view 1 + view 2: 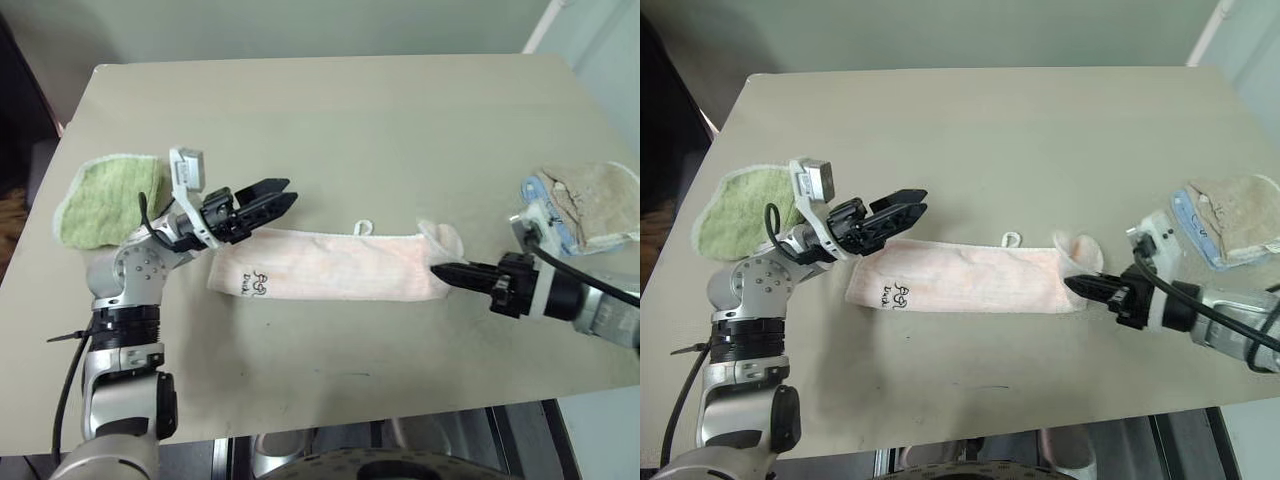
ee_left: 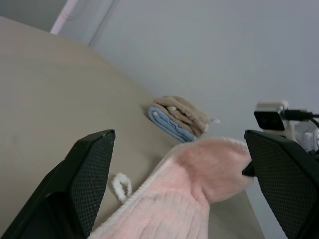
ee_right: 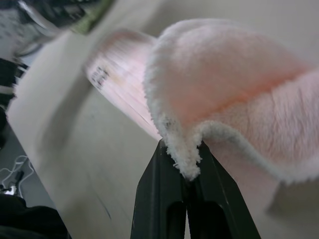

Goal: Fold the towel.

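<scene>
A plain indoor test room or lab rather than a lived-in home: one bare beige tabletop [image 1: 400, 120] stands against an unadorned pale grey-green wall [image 1: 300, 25]. On it lie just a few cloths set well apart, a pink towel [image 1: 330, 265], a green terry cloth [image 1: 100, 200] and a folded beige cloth on top of a folded blue one [image 1: 590, 205], like practice pieces.

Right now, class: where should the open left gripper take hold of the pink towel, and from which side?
Probably the towel's free short end by the embroidered mark, from the left gripper's side; the right gripper already pinches the opposite end.
</scene>
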Tool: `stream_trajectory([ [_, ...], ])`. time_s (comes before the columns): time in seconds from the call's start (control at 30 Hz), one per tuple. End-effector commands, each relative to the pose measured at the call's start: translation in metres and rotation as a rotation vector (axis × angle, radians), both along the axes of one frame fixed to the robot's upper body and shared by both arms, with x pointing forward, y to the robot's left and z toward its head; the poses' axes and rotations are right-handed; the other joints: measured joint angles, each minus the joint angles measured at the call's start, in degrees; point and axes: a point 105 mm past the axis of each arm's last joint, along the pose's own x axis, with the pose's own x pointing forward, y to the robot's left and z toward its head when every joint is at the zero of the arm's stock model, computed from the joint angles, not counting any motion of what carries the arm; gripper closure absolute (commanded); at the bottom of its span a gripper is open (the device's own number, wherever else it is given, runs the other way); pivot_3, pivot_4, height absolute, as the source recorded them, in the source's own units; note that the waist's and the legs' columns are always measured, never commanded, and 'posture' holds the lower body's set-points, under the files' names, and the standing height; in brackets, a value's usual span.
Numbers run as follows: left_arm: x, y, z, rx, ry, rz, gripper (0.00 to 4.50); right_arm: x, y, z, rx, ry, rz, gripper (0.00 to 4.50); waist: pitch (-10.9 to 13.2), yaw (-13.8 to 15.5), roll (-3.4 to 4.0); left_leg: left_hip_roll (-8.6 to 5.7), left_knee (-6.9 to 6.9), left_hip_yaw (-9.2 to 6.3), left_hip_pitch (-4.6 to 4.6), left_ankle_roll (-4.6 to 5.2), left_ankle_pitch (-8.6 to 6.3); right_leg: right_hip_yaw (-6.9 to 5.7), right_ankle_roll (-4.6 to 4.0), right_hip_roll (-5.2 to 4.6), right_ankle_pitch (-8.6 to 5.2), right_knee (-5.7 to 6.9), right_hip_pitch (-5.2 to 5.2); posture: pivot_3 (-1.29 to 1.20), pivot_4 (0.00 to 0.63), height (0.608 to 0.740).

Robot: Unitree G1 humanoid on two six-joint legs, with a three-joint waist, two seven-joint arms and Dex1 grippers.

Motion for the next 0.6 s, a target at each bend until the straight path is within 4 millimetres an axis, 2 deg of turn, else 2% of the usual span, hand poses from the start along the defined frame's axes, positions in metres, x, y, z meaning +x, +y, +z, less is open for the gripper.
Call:
stream_trajectory([
  [0.03, -0.004, -0.006, 0.007, 0.015, -0.05, -0.025, 0.0, 0.011, 0.014, -0.003, -0.025, -0.022, 0.016, 4.43, 0.0, -0.1, 0.0, 0.01, 0.0, 0.0, 0.0, 0.01, 0.03, -0.01, 0.01, 0.0, 0.01, 0.0, 0.0, 0.0, 0.15, 0.74],
  [0.33, -0.008, -0.009, 0.004, 0.037, -0.051, -0.031, 0.0, 0.034, 0.057, -0.031, -0.128, 0.018, 0.091, 4.43, 0.0, -0.2, 0.0, 0.02, -0.02, -0.02, -0.01, 0.11, 0.2, -0.07, 0.01, -0.02, 0.06, 0.0, -0.02, 0.0, 0.15, 0.74],
  [0.6, -0.011, -0.007, 0.0, 0.058, -0.048, -0.023, 0.0, 0.029, 0.081, -0.041, -0.154, 0.026, 0.179, 4.43, 0.0, -0.3, 0.0, 0.01, -0.04, -0.01, -0.04, 0.1, 0.19, -0.15, -0.05, -0.09, 0.02, -0.01, -0.03, 0.0, 0.15, 0.74],
])
